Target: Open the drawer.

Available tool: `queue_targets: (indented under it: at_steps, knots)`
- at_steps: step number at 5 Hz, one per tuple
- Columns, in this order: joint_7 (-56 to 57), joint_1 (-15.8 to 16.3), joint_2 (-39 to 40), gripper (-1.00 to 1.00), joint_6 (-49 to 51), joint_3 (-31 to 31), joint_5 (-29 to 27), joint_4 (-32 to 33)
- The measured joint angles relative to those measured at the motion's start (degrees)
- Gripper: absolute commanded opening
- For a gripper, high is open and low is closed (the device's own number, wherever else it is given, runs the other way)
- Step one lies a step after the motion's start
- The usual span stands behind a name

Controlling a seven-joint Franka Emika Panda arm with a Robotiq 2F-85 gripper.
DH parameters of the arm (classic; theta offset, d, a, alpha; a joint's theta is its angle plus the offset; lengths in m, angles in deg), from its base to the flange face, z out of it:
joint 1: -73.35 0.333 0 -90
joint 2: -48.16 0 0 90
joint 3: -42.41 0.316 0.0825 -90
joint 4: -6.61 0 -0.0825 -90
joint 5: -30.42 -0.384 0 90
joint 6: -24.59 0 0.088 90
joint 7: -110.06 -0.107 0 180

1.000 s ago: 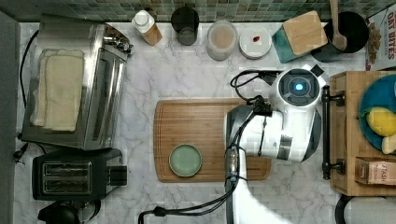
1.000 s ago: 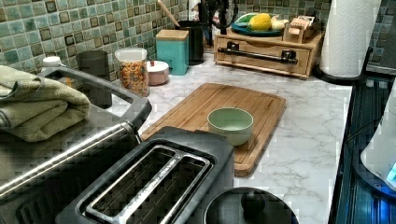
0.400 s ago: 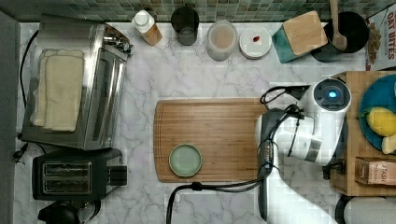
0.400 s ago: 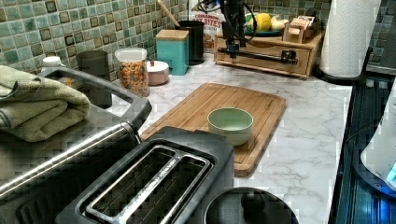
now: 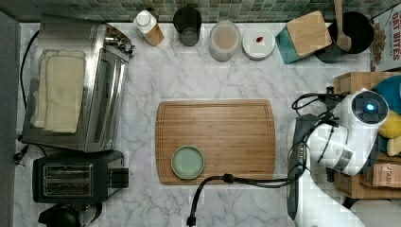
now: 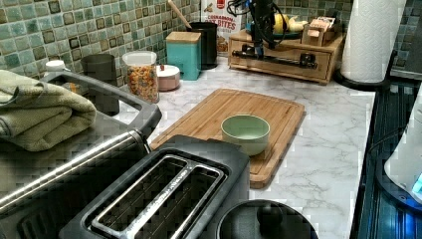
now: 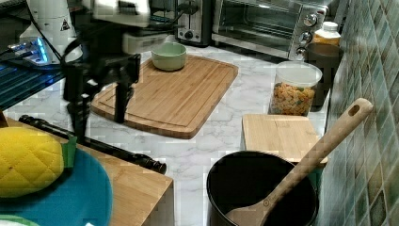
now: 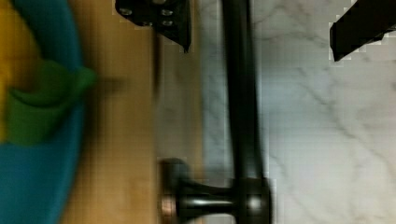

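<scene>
Against the top view's right edge of the marble worktop (image 5: 142, 198), light wooden drawer (image 6: 293, 62) shut, long black bar handle (image 8: 243, 93) between the spread fingers of the pincer (image 8: 261, 28), untouched.

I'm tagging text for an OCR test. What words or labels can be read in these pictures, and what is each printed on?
"OAT BITES": cereal box at the top view's right edge.
"BITES", under a word too blurred to be sure of: the same box in the left view.
"TASH" or similar, partly cut off: small carton on the wooden unit.
Warning triangle sign, no legible words: white arm base.
</scene>
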Motion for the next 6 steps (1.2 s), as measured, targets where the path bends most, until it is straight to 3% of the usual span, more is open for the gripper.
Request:
queue_targets:
  at_steps: [1,6]
  knots:
    - [0.0,-1.5,0.14,1.0,0.03,-0.11,-1.9,-0.45]
    - [-0.06,-1.3,-0.62,1.0,-6.18,0.9,-5.48,3.3]
